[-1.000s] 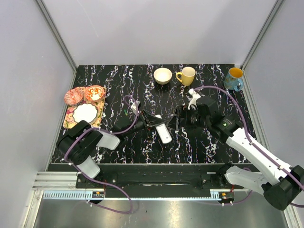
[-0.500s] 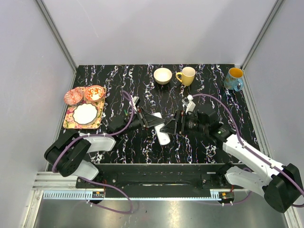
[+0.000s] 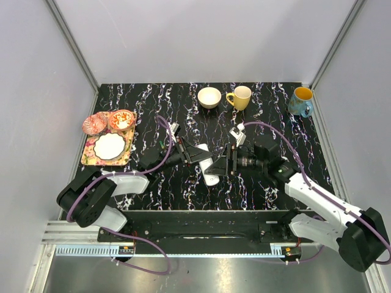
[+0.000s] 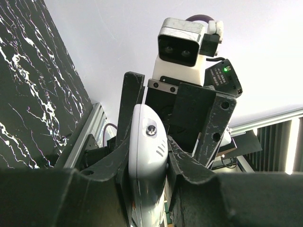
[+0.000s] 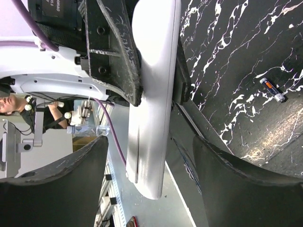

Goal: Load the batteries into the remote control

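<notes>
The remote control [image 3: 211, 172] is a slim white handset held above the black marble table. My left gripper [image 3: 201, 157] is shut on it near one end; in the left wrist view the remote [image 4: 147, 142] is squeezed between my two dark fingers [image 4: 97, 165]. My right gripper [image 3: 220, 163] is open, its jaws standing on either side of the remote's free end [image 5: 152, 109] with a gap on each side. One battery [image 5: 273, 90], bluish with an orange band, lies on the table beyond. Other batteries are out of view.
At the back stand a white bowl [image 3: 209, 97], a yellow mug [image 3: 240, 97] and a blue mug [image 3: 300, 101]. At the left a patterned tray [image 3: 88, 155] holds a white plate, with two red dishes [image 3: 121, 119] beside it. Grey walls enclose the table.
My right gripper has moved left toward the remote and now straddles its end. My left arm has shifted, keeping the remote in its grip.
</notes>
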`<state>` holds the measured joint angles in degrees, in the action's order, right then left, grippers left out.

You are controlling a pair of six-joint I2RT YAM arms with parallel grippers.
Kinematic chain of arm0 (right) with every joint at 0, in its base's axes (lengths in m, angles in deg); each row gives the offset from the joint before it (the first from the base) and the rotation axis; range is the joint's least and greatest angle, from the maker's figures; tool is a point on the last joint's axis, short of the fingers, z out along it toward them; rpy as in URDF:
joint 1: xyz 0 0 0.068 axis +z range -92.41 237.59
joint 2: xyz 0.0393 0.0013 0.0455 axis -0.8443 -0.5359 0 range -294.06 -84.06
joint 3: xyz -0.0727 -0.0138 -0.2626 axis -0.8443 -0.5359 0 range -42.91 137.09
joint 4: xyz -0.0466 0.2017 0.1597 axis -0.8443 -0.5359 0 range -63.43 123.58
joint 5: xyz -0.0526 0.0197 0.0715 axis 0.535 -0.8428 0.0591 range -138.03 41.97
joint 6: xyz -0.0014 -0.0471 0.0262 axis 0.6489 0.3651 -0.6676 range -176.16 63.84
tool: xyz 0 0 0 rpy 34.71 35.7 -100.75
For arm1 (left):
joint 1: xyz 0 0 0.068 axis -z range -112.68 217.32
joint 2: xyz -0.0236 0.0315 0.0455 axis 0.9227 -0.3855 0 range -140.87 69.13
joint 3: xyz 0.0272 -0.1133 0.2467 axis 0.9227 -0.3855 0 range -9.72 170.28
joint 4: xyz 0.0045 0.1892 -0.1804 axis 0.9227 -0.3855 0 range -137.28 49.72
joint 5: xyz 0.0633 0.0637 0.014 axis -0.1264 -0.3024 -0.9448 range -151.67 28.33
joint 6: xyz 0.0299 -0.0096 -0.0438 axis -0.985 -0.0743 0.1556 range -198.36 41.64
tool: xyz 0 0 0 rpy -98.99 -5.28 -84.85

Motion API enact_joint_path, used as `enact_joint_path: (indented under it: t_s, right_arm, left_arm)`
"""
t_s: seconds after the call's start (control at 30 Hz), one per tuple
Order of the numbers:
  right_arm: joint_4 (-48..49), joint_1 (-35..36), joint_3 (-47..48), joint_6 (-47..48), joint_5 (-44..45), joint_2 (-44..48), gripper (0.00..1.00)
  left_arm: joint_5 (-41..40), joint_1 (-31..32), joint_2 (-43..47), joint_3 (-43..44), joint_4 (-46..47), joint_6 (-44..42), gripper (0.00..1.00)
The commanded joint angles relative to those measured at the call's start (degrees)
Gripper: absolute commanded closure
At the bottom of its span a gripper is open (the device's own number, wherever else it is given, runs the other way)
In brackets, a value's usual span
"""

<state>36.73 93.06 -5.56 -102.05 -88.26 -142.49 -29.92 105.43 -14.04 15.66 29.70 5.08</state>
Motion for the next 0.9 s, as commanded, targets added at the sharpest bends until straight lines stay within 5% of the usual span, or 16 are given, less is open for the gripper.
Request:
enact_joint_path:
  t_s: [0.0, 0.4, 0.53, 0.57, 0.67, 0.77, 0.8, 0.83, 0.87]
  right_arm:
    - [0.27, -0.31, -0.34, 1.68, -3.01, -1.33, 0.25]
    - [3.34, -0.22, -0.78, 0.01, -6.00, -5.64, 0.69]
    - [3.09, -0.31, -0.26, 0.18, -6.88, -4.94, 1.00]
    - [2.39, -0.31, 0.62, 0.62, -6.79, -4.50, 1.00]
    - [-2.79, -0.22, 2.81, 3.60, -6.01, -2.65, 1.00]
    - [-10.26, -0.31, 7.29, 7.03, -4.42, -0.72, 1.00]
    - [-11.76, -0.31, 8.18, 7.56, -3.99, -0.28, 1.00]
    - [-15.25, -0.31, 9.14, 8.96, -2.33, 0.51, 1.00]
    - [-17.11, -0.31, 11.24, 9.58, -1.35, 0.86, 1.00]
  left_arm:
    - [1.04, -0.05, 0.91, 2.12, 4.38, -0.21, 1.00]
    - [0.86, -0.14, 1.70, 1.33, 4.47, -0.65, 1.00]
    - [0.34, -0.14, 1.79, 0.81, 3.86, -1.26, 0.99]
    - [0.25, -0.14, 1.88, 0.80, 3.59, -1.44, 0.83]
    - [-0.37, -0.49, 2.23, 0.72, 2.19, -2.23, 0.54]
    - [-1.42, -1.54, 2.67, 0.19, 2.10, -2.32, 0.40]
    - [-1.86, -1.89, 3.02, 0.19, 2.10, -2.05, 0.28]
    - [-3.17, -2.94, 3.37, -0.51, 2.10, -1.97, 0.04]
    - [-3.88, -3.65, 3.81, -1.04, 2.10, -1.79, 0.01]
